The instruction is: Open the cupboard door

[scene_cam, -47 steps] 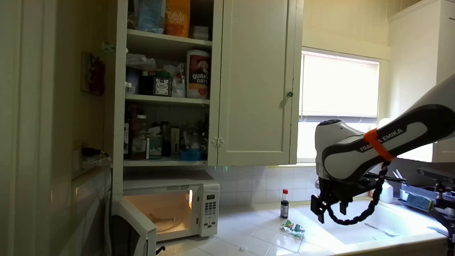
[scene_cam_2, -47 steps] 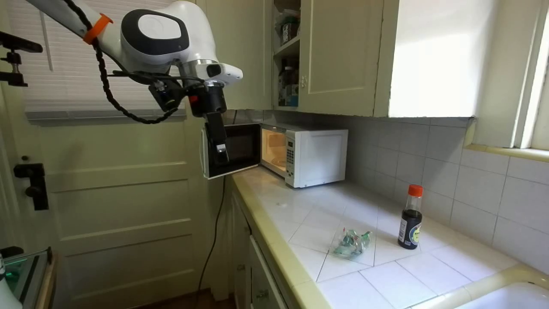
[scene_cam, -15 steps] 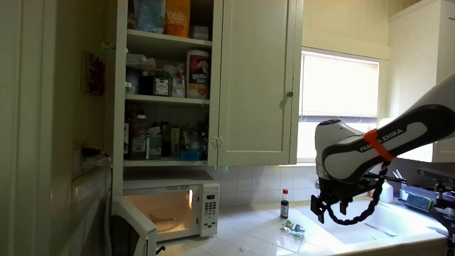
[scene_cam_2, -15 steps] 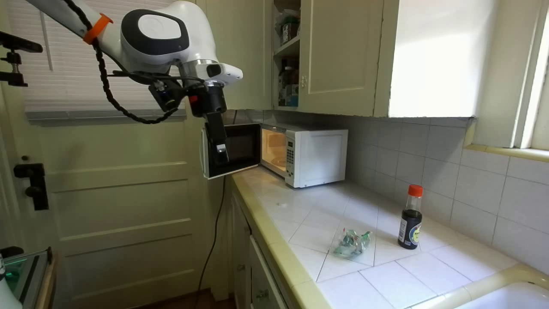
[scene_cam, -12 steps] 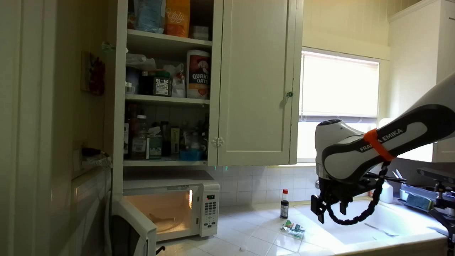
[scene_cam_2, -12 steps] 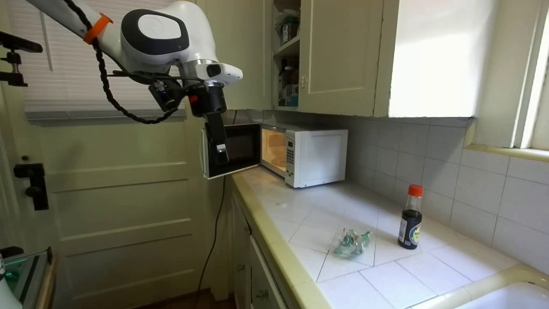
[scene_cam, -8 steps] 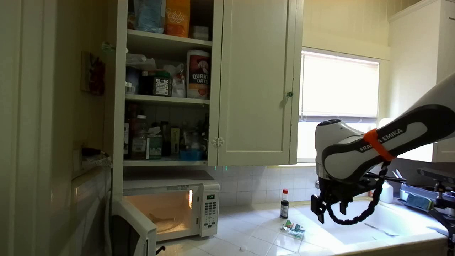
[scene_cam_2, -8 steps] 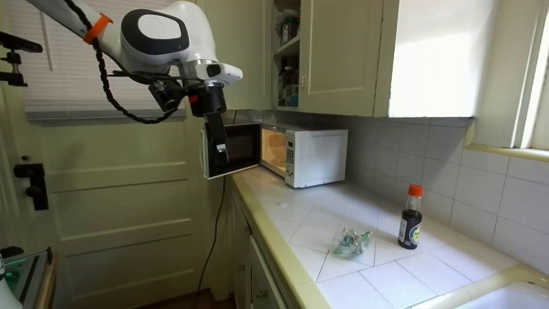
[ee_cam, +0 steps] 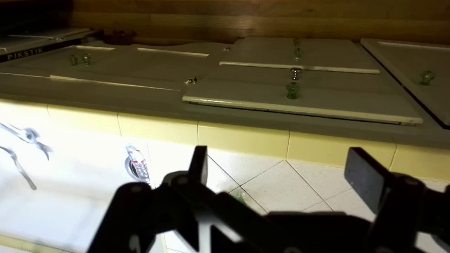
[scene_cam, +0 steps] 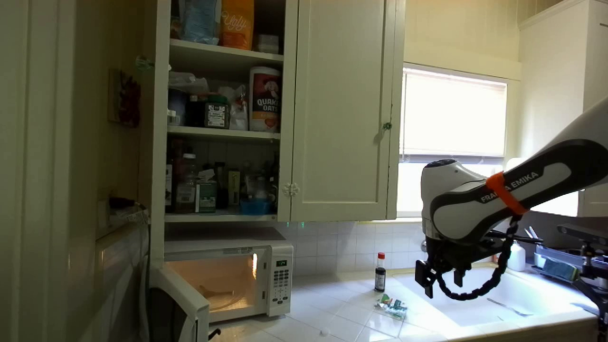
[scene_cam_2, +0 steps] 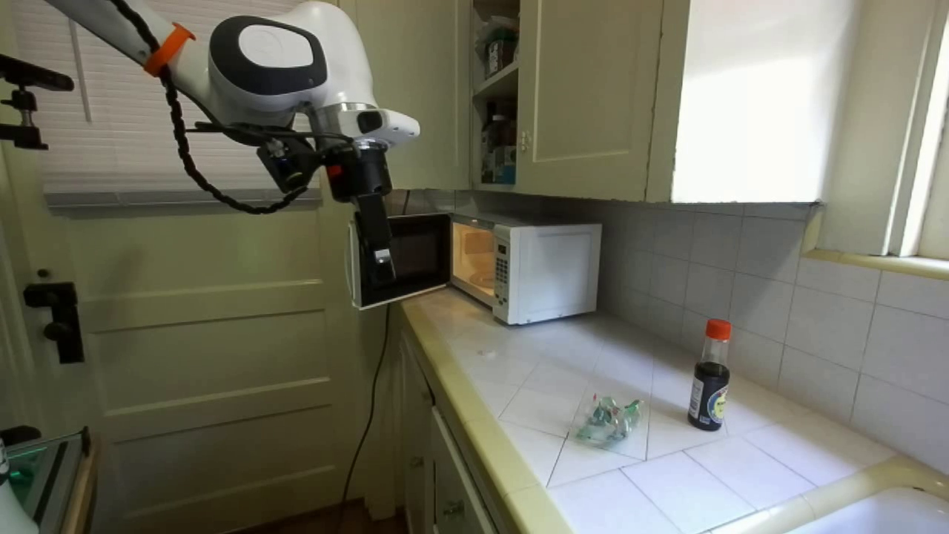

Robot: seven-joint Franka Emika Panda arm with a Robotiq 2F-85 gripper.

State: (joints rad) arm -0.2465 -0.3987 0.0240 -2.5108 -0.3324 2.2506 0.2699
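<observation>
Tiled kitchen tabletop [scene_cam_2: 682, 482] below the fingers [ee_cam: 365, 179]; opening apparently yet to begin.
Both fingers stand wide apart with nothing between them. Above and well apart from them, the cupboard door [scene_cam: 339, 104] is closed, its small greenish knob [scene_cam: 387, 126] untouched. Shelves [scene_cam: 223, 132], likewise above, lie uncovered, yet reaching, taking the knob and swinging that door all seem left to do.
</observation>
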